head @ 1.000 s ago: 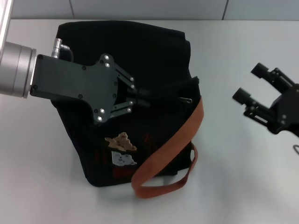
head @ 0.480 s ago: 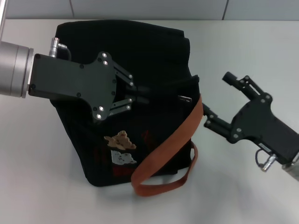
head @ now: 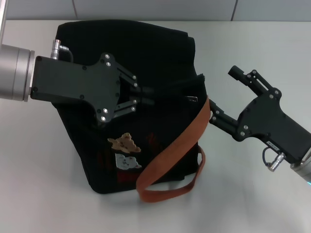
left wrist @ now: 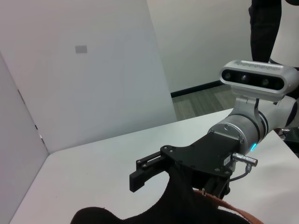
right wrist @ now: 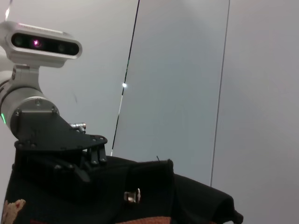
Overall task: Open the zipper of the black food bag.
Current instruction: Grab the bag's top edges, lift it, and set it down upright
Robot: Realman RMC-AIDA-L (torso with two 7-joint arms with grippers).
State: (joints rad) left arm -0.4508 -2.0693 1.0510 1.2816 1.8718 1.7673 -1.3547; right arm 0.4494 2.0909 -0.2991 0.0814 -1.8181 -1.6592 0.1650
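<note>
Zipper (head: 193, 99) pull on black food bag (head: 160, 58), left gripper (head: 146, 96) jaws pinching bag fabric, right gripper (head: 218, 97) jaws spread beside pull

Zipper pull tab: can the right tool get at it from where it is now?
Probably yes. The silver pull tab lies exposed on top of the black food bag, and the right tool is open beside it. The orange-brown strap crosses just below the tab and may snag. The left tool pinches the fabric farther along.

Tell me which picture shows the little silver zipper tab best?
The right wrist view: the zipper tab faces the camera, shiny against the black food bag. The head view shows it small and dark. The left wrist view doesn't show it.
</note>
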